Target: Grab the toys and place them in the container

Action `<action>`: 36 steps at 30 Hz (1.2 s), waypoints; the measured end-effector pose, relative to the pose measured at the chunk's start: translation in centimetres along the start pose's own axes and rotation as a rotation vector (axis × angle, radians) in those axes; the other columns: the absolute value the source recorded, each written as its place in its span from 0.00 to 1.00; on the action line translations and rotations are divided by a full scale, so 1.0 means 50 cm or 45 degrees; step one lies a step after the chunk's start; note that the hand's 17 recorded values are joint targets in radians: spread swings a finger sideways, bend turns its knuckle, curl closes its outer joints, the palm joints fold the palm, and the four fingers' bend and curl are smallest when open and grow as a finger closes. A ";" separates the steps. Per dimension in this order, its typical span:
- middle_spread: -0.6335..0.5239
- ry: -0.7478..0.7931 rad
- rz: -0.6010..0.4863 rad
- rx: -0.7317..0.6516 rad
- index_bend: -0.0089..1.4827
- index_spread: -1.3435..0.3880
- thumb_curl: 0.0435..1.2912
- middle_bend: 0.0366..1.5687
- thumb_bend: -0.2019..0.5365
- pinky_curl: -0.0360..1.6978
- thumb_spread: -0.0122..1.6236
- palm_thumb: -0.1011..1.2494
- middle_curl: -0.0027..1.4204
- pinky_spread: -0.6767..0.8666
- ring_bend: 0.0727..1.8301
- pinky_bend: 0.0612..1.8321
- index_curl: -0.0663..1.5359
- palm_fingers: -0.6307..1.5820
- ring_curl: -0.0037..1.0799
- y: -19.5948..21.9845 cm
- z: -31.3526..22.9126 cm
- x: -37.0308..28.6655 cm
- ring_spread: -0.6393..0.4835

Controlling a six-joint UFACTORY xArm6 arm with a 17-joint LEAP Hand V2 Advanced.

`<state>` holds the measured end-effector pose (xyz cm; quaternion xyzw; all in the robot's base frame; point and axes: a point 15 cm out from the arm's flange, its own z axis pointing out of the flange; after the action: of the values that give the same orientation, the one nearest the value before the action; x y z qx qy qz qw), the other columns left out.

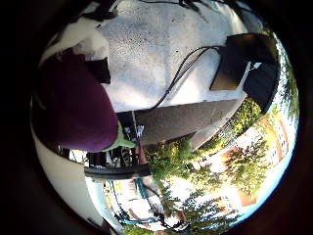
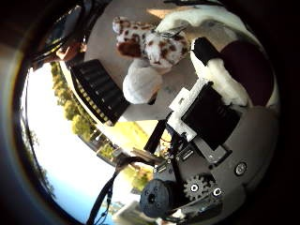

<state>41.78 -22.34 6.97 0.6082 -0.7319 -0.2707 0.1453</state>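
One hand (image 2: 211, 117) curls round purple toy (image 1: 73, 107) near table edge (image 1: 186, 105).

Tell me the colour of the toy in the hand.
Dark purple with a green tip; the little finger side palm view shows it best.

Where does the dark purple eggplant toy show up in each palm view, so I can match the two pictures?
Little finger side palm view: the purple eggplant toy fills much of the picture, close to the palm, its green stem end toward the dark table edge.
Thumb side palm view: only a dark purple patch shows behind a white fingertip of the hand.
Shared landmark: the pale speckled tabletop.
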 end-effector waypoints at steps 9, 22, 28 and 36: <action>0.31 -0.012 -0.219 0.091 0.66 0.23 0.58 0.72 0.26 0.49 0.71 0.80 0.82 0.54 0.77 0.84 0.07 0.66 0.82 0.193 -0.217 -0.128 0.45; 0.31 0.072 -0.773 0.221 0.75 0.21 0.63 0.74 0.25 0.53 0.72 0.78 0.84 0.53 0.80 0.85 0.03 0.63 0.82 0.385 -0.299 -0.607 0.45; 0.31 0.064 -0.905 0.372 0.79 0.21 0.61 0.75 0.25 0.54 0.73 0.73 0.85 0.53 0.81 0.84 0.03 0.60 0.82 0.343 -0.253 -0.850 0.45; 0.37 0.096 -0.902 0.373 0.79 0.38 0.53 0.62 0.24 0.53 0.74 0.72 0.74 0.58 0.72 0.70 0.06 0.48 0.71 0.156 -0.072 -1.050 0.59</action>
<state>48.84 28.63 20.48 0.8473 -0.5015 -0.1742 -0.0190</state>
